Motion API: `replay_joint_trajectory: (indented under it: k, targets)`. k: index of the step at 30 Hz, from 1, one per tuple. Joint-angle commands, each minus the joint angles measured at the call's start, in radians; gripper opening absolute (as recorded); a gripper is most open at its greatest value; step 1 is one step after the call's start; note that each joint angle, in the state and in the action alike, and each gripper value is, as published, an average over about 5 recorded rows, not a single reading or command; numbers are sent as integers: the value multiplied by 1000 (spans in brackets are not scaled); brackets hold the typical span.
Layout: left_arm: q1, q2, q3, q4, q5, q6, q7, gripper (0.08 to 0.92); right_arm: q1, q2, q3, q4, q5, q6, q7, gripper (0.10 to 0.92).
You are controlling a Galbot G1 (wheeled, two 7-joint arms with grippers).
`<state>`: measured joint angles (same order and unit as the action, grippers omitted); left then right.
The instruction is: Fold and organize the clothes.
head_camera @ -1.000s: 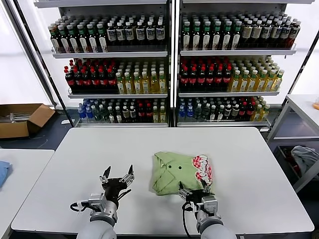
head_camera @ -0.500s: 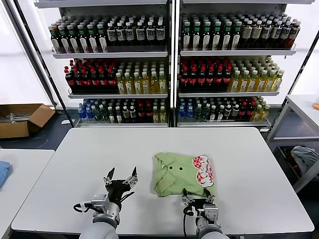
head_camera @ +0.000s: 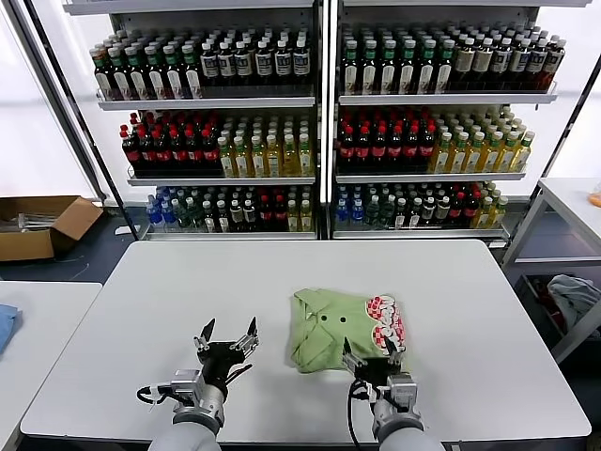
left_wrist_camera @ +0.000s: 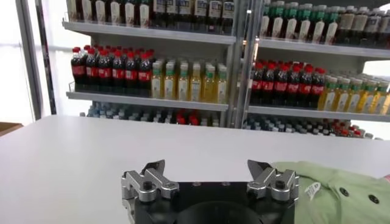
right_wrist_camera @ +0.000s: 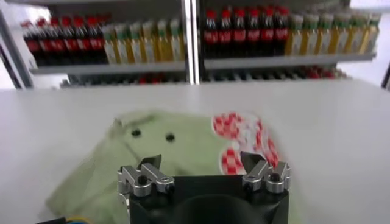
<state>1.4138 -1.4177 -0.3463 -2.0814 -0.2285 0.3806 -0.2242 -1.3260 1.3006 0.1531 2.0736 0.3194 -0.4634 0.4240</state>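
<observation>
A light green shirt point(head_camera: 333, 327) lies folded on the white table point(head_camera: 188, 282), front up, with its red-and-white logo point(head_camera: 387, 323) at its right and small collar buttons showing. My right gripper point(head_camera: 370, 349) is open and empty over the shirt's near edge; the right wrist view shows the shirt point(right_wrist_camera: 183, 152) under the spread jaws of the right gripper point(right_wrist_camera: 201, 163). My left gripper point(head_camera: 225, 332) is open and empty above bare table, left of the shirt. In the left wrist view, the left gripper point(left_wrist_camera: 207, 167) faces the shelves with the shirt point(left_wrist_camera: 341, 189) at the side.
Shelves of bottled drinks point(head_camera: 319, 122) stand behind the table. A cardboard box point(head_camera: 42, 224) sits on the floor at far left. A second table with a blue cloth point(head_camera: 6, 324) is at left. A pale grey-blue bundle point(head_camera: 575, 296) lies at far right.
My right gripper drew back off the shirt's near edge, then moved forward over it again. The shirt's front edge settled flat. My left gripper shifted slightly toward the shirt.
</observation>
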Motion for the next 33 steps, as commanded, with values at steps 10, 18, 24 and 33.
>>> replay_joint_trajectory:
  k: [10, 18, 24, 33]
  targets:
    - [38, -11, -34, -17, 3, 4, 0, 823, 411, 115, -71, -389, -1, 29, -16, 823]
    - [28, -17, -35, -2, 3, 8, 0, 823, 342, 105, -85, -379, 24, -40, 13, 823]
    - [26, -19, -31, 2, 2, 9, 0, 823, 309, 111, -90, -384, 18, -47, 17, 823]
    - [37, -9, -39, -10, -1, 8, 0, 823, 305, 139, -79, -428, 30, -42, 20, 823]
